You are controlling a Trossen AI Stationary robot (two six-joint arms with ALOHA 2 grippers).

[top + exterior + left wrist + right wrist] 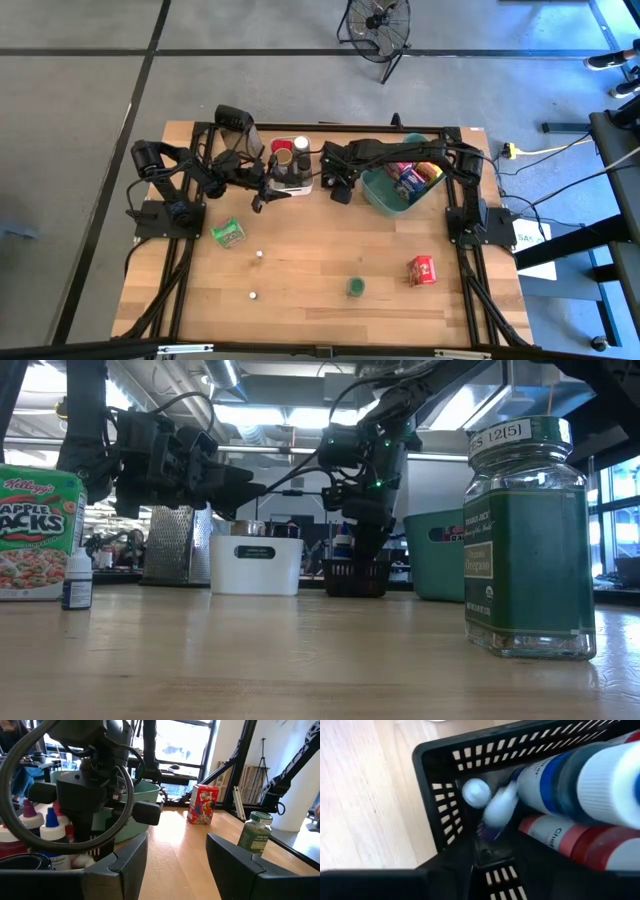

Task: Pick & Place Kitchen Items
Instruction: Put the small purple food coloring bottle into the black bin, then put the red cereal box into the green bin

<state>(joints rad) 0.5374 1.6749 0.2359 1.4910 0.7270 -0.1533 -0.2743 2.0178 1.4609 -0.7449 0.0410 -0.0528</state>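
My right gripper (340,193) points down into a corner of the black tray (445,805), open by a narrow gap. Several small capped bottles lie in the tray: a white-capped one (476,792), a blue-labelled one (555,775) and a red one (570,840). A blurred white bottle with a purple tip (497,812) lies just beyond the fingertips. My left gripper (177,840) is level beside the white bin (292,180), open, with nothing between its fingers. On the table stand a green box (228,233), a red box (422,270) and a green jar (355,287). My right gripper comes from above into the tray's corner. The blurred bottle's purple tip (487,830) lies right at its fingertips, and I cannot tell whether they touch it.
The white bin holds several jars. The teal basket (375,195), to the tray's right, holds bright packets. A metal grater (175,545) stands to the left of the white bin. Two tiny white bottles (259,254) (252,295) stand on the near half of the wooden table.
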